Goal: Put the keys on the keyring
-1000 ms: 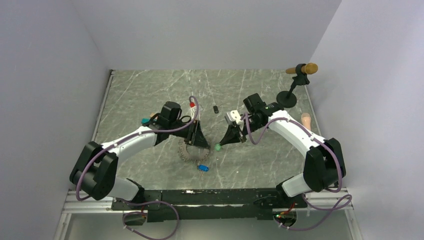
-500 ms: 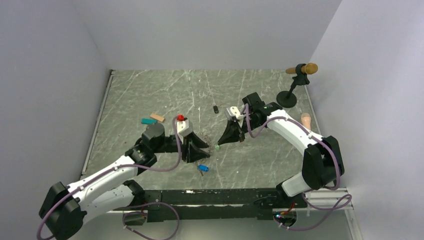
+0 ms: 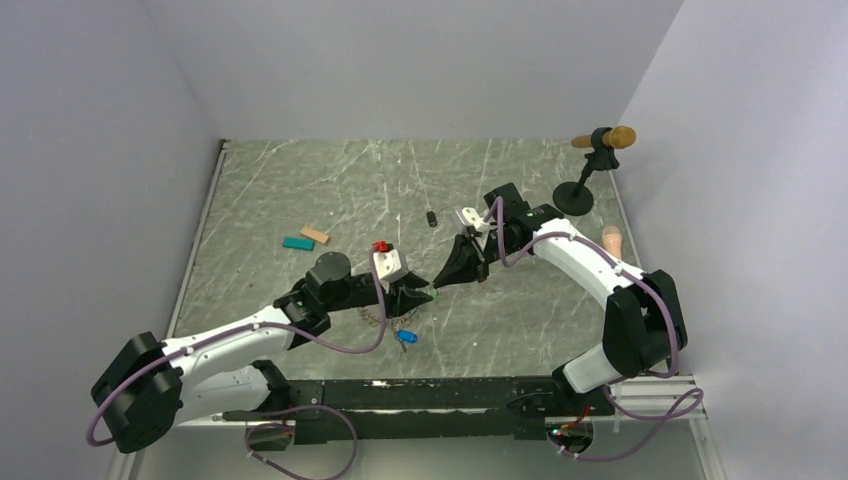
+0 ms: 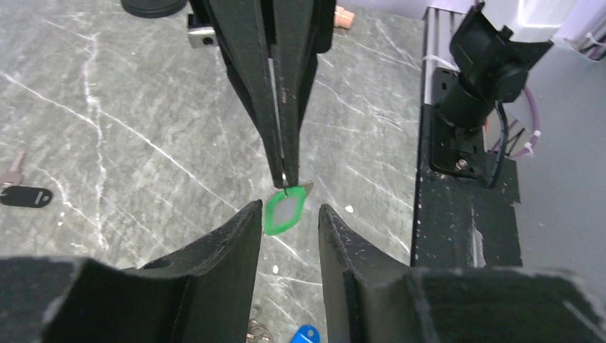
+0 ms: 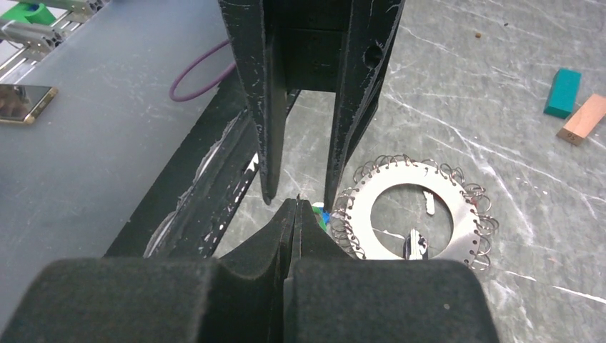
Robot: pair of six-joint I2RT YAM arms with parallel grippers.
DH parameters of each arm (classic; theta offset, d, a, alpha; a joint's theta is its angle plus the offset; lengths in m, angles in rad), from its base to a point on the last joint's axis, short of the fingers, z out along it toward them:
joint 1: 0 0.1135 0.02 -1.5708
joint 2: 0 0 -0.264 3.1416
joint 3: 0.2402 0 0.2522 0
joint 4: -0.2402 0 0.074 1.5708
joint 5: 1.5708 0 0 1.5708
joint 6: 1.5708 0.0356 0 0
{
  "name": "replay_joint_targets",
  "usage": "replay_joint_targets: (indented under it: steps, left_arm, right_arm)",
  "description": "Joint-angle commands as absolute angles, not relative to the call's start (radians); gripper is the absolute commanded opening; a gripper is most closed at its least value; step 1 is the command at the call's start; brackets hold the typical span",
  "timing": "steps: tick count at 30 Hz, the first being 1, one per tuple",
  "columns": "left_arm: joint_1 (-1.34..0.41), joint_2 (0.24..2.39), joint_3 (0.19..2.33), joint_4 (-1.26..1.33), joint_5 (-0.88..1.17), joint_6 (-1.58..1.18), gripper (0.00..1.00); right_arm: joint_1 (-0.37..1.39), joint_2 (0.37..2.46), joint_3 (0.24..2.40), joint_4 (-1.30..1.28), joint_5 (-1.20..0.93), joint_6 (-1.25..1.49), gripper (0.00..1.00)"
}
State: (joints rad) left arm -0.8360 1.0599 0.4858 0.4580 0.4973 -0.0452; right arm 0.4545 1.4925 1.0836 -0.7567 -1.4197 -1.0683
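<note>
Keyring (image 3: 372, 316): top view, flat on the table (image 3: 300, 180), partly under the left arm (image 3: 250, 335).
Blue key (image 3: 405, 337): just beside it.
Green key (image 4: 284, 213): left wrist view, hanging from the shut right claw (image 4: 284, 171).
Left claw (image 4: 289, 208): half open, holding nothing, straddling that key.
Teal block (image 5: 563, 91), tan block (image 5: 582, 118): right wrist view, beyond the silvery looped ring.

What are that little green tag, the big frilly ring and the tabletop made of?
The green tag looks like glossy plastic: bright colour, pale middle. The ring looks like bare metal: flat, silvery, fringed with thin wire loops. The tabletop looks like grey-green marble with white veins, possibly only a print.
</note>
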Motion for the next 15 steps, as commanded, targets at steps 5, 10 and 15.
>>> replay_joint_targets:
  steps: [5, 10, 15]
  left_arm:
    - [-0.85, 1.072, 0.53, 0.543, 0.435, -0.032, 0.32]
    - [-0.853, 1.085, 0.542, 0.514, 0.436, -0.035, 0.26]
    - [-0.855, 1.094, 0.557, 0.496, 0.428, -0.041, 0.16]
  right_arm:
    - [0.452, 1.488, 1.089, -0.713, -1.453, -1.057, 0.0]
    - [0.451, 1.485, 1.091, -0.719, -1.45, -1.065, 0.0]
    - [0.452, 1.485, 1.088, -0.715, -1.444, -1.063, 0.0]
